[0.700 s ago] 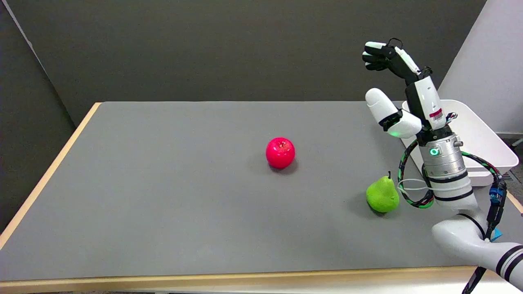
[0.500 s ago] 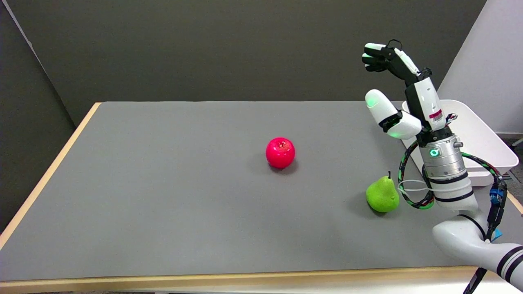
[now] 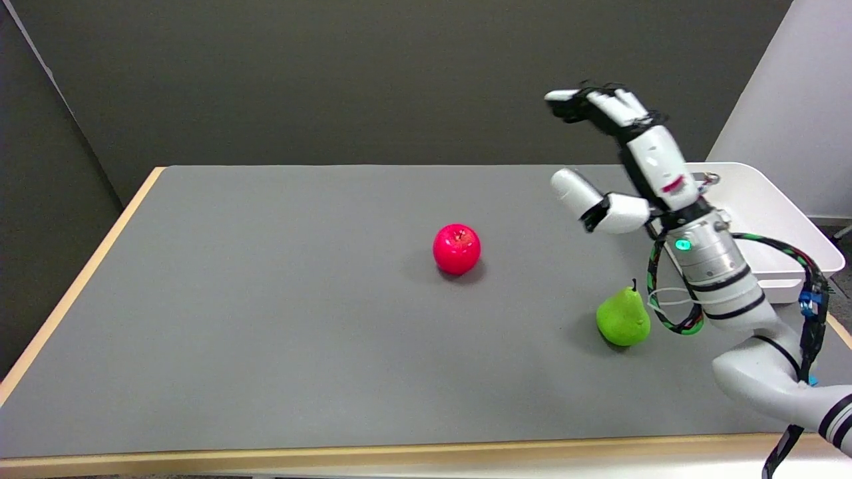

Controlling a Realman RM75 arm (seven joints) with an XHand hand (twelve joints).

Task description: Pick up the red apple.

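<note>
The red apple [image 3: 456, 249] sits upright on the grey table [image 3: 266, 299], near its middle. My right hand [image 3: 622, 159] hangs in the air well to the right of the apple and above table level. Its fingers are spread and the thumb sticks out to the left, with nothing held. A wide gap of bare table lies between the hand and the apple.
A green pear [image 3: 624, 319] stands on the table just left of my right forearm. A white tray [image 3: 772, 219] sits at the table's right edge behind the arm. A wooden rim runs along the table's front and left edges.
My right hand has swung to the left, toward the apple, and tipped forward. The apple and the pear have stayed in place.
</note>
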